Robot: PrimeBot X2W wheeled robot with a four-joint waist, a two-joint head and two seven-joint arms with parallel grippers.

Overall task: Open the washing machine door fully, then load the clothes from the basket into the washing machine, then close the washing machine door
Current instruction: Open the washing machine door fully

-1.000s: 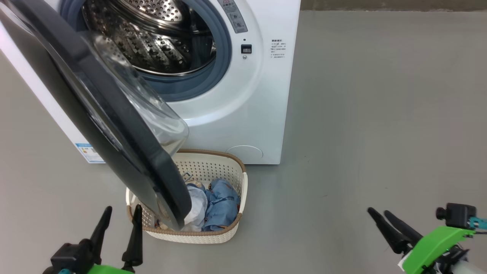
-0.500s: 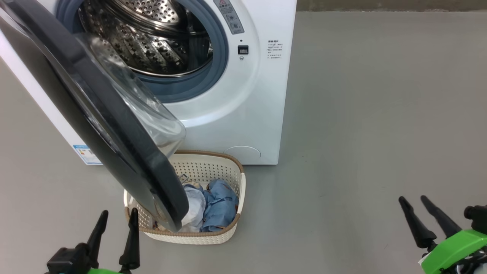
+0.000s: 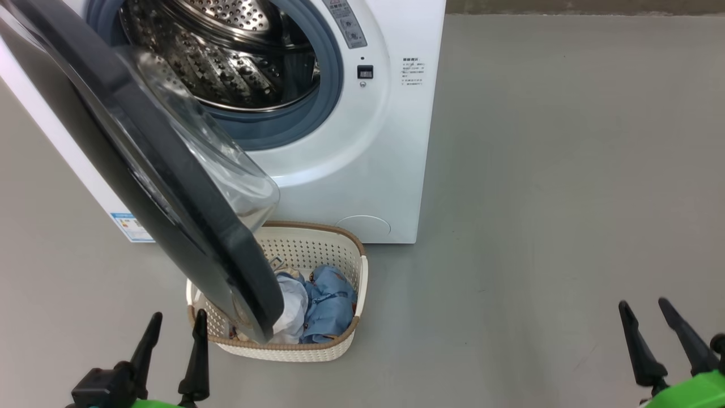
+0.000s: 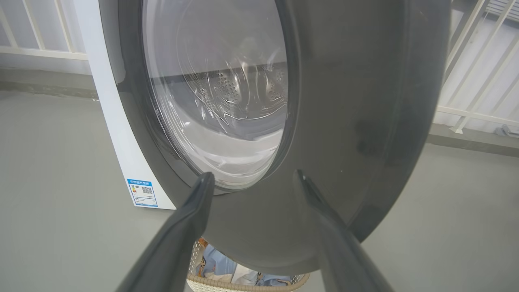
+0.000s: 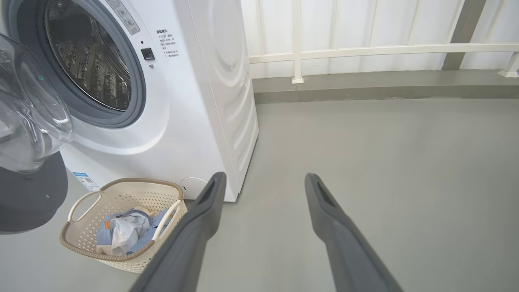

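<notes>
1. While the washing machine door point(image 3: 187, 187) stands swung out from the machine, the left gripper point(image 3: 177, 317) hovers at the lower left of the head view. Its two dark fingers are spread with nothing between them, and they point at the door's black outer face in the left wrist view.
2. At the lower right of the head view, the right gripper point(image 3: 643, 304) hangs over bare grey floor point(image 3: 566, 170). Its fingers are parted and hold nothing, well apart from the basket point(image 3: 294, 351).
3. The cream-white basket with its brown rim sits on the floor just in front of the washing machine point(image 3: 351, 158). In the head view the door's lower edge covers the basket's left part.
4. The clothes point(image 3: 328, 303) lie bunched inside the basket, light blue fabric beside a white piece, with all of them below the rim.
5. Above the basket, the door's bulging glass bowl faces the opening, where the grey-blue rubber ring point(image 3: 334, 73) frames the steel perforated drum point(image 3: 226, 56). No garment shows in the visible part of the drum.
6. A blue label sticker point(image 3: 131, 225) marks the machine's lower left corner.
7. Farthest back, in the right wrist view, a white railing point(image 5: 365, 50) runs along the wall behind the machine.
</notes>
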